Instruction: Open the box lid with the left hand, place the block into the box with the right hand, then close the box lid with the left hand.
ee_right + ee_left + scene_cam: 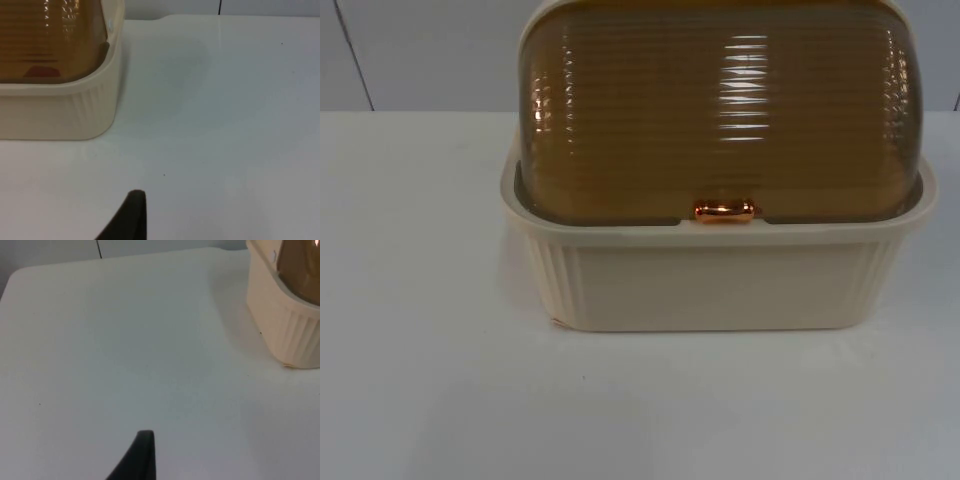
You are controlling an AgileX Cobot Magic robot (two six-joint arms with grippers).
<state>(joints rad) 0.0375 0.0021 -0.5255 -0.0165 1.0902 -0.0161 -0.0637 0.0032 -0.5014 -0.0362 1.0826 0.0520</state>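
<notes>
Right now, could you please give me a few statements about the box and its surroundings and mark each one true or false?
1. The amber lid is shut over the cream box. True.
2. The lid's handle is blue plastic. False: it is shiny copper-coloured.
3. The box stands on a white table. True.
4. The left gripper is clamped on the handle. False: it waits over bare table, with the box off to one side.
5. The box's side walls are ribbed. True.
6. The right gripper is resting on the lid. False: it is over the table beside the box.
</notes>
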